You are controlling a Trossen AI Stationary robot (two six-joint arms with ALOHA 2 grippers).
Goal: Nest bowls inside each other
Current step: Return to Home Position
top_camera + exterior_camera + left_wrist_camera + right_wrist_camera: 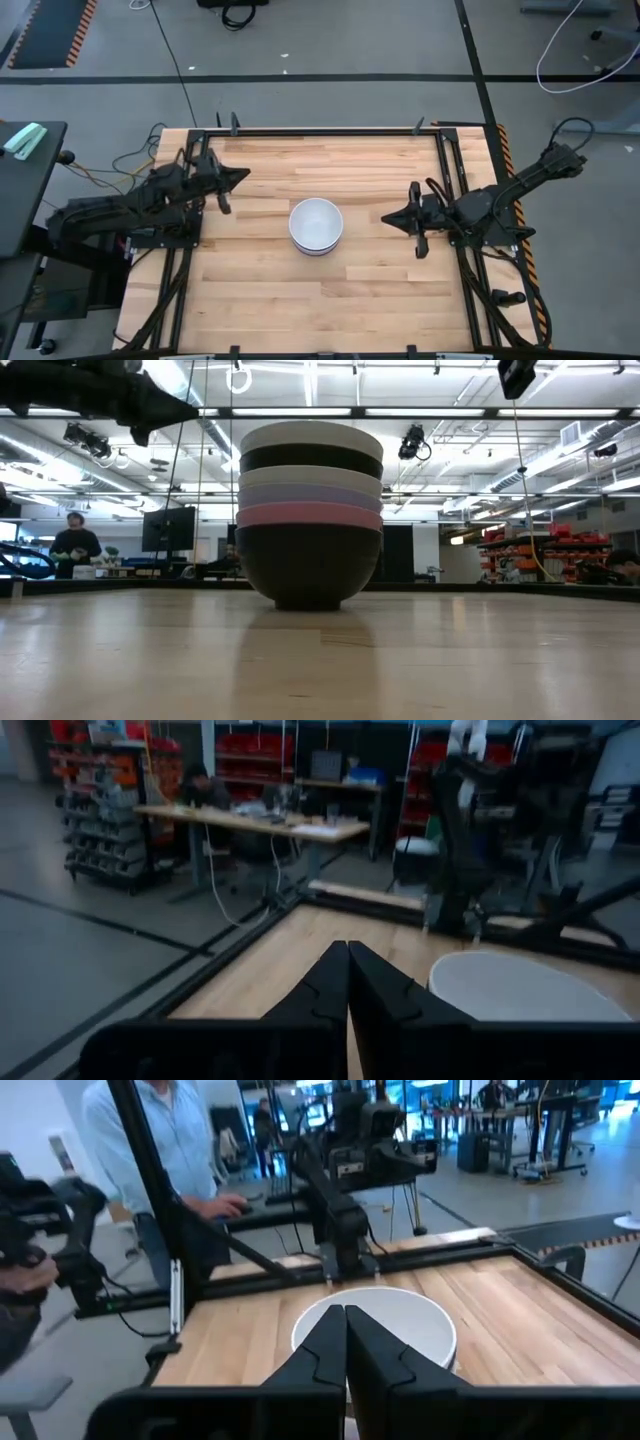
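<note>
Nested bowls (316, 226) sit on the wooden table (380, 300) (red shelves (530, 550) beyond); left gripper (242, 177) and right gripper (386, 217) flank them, fingers pressed together.

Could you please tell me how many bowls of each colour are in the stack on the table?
White bowls: 2
Black bowls: 2
Pink bowl: 1
Lavender-blue bowl: 1
Total: 6

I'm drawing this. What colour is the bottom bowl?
The bottom bowl is black; clearest in low view.
</note>
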